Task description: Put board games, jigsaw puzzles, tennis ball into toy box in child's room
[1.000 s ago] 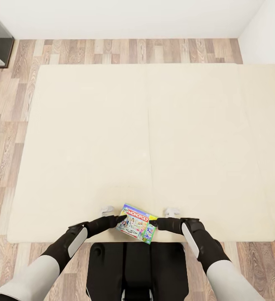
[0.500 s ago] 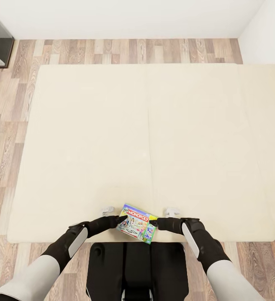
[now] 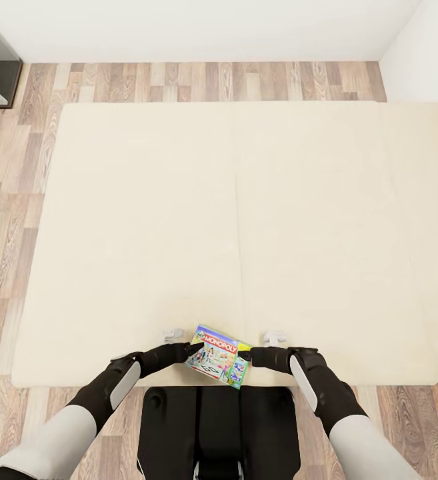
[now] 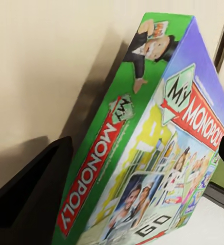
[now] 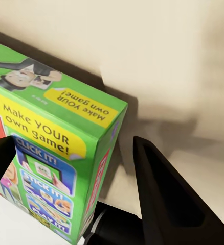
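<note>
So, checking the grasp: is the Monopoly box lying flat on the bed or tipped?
Tipped: the Monopoly box shows its green side, casting shadow on the bed.

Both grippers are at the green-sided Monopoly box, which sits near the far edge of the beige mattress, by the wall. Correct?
Not quite: the green-sided Monopoly box sits at the beige mattress's near edge, close to the robot, as the head view shows. The left gripper and right gripper do flank it.
</note>
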Available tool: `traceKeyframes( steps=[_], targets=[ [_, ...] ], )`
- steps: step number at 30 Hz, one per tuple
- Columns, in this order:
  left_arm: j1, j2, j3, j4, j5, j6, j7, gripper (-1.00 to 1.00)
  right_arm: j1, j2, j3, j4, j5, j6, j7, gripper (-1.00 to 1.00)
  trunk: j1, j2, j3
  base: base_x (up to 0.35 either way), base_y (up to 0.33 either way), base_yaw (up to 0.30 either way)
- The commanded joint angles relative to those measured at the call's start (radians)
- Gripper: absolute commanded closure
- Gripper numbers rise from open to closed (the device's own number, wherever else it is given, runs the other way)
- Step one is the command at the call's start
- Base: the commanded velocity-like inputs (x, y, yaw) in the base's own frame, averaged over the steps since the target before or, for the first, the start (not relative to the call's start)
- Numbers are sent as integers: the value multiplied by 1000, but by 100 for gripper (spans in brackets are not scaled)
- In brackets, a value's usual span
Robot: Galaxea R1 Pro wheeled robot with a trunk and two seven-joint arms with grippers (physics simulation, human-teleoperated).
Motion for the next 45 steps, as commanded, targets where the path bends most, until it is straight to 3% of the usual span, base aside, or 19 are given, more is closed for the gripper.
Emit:
traceKeyframes(
  steps=[1,18,45],
  targets=[
    [-3,0,-4,-1,16,-2,0,-100,0,0,-2,-1,6,2,-6,-100,14,-1,-1,0,0,0],
    [-13,9,-3,8,14,-81,0,-100,2,6,-1,-2,5,3,-6,-100,14,-1,-1,0,0,0],
    [-26,11,-5,15,12,-113,3,-100,5,7,1,-2,5,4,-6,-100,14,-1,-1,0,0,0]
  ],
)
